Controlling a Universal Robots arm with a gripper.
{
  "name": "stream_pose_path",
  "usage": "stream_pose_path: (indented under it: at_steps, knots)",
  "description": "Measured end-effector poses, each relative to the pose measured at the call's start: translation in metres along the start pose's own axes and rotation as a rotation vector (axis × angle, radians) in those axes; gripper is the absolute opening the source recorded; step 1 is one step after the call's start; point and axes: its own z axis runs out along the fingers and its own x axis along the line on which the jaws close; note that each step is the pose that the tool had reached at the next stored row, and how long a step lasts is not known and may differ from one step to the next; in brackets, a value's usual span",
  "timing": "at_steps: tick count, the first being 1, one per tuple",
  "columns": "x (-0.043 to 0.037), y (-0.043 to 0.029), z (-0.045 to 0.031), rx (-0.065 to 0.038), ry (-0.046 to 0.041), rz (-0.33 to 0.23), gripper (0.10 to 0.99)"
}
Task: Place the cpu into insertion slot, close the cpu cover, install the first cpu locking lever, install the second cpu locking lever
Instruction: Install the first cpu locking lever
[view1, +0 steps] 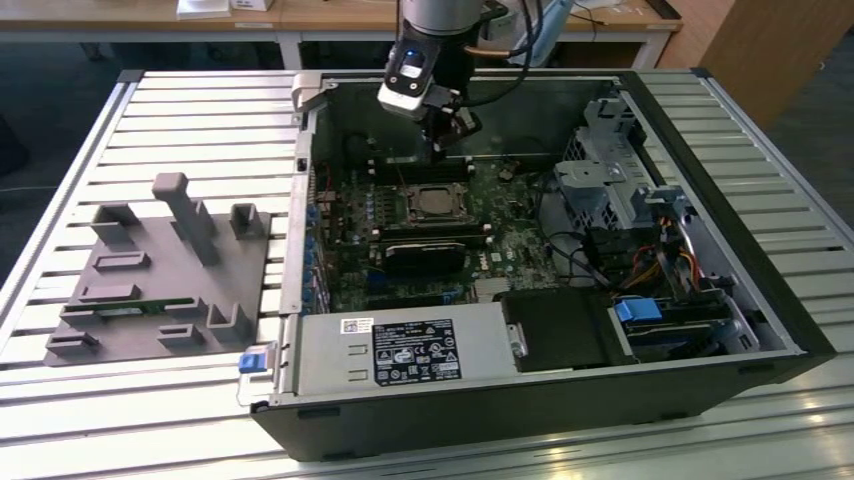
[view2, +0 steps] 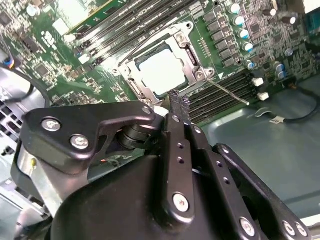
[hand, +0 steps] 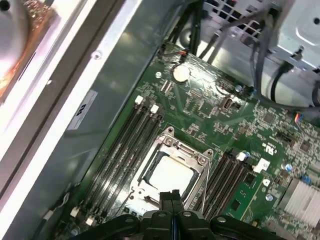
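The cpu (view2: 162, 71) (hand: 170, 175) is a silver square lying in the insertion slot (view1: 430, 203) on the green motherboard. The cpu cover (view2: 192, 55) (hand: 176, 148), a silvery metal frame, lies down around it. A thin metal locking lever (view2: 231, 93) sticks out from one corner of the socket across the memory slots. My gripper (view1: 450, 135) (view2: 179, 99) (hand: 173, 193) hangs just above the socket's edge at the far side of the case. Its black fingers are pressed together with nothing between them.
The open computer case (view1: 747, 300) lies on a slatted metal table (view1: 200, 110). Memory slots (hand: 122, 150) flank the socket; a black heatsink (view1: 424, 255), cables (view1: 587, 260) and drive bays (view1: 601, 180) crowd the exterior view's right. A grey fixture (view1: 160, 270) sits outside the case.
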Motion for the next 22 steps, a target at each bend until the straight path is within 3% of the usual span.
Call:
stream_pose_path:
  at_steps: [22]
  knots:
    - [0.0, 0.0, 0.0, -0.003, 0.0062, -0.181, 0.106]
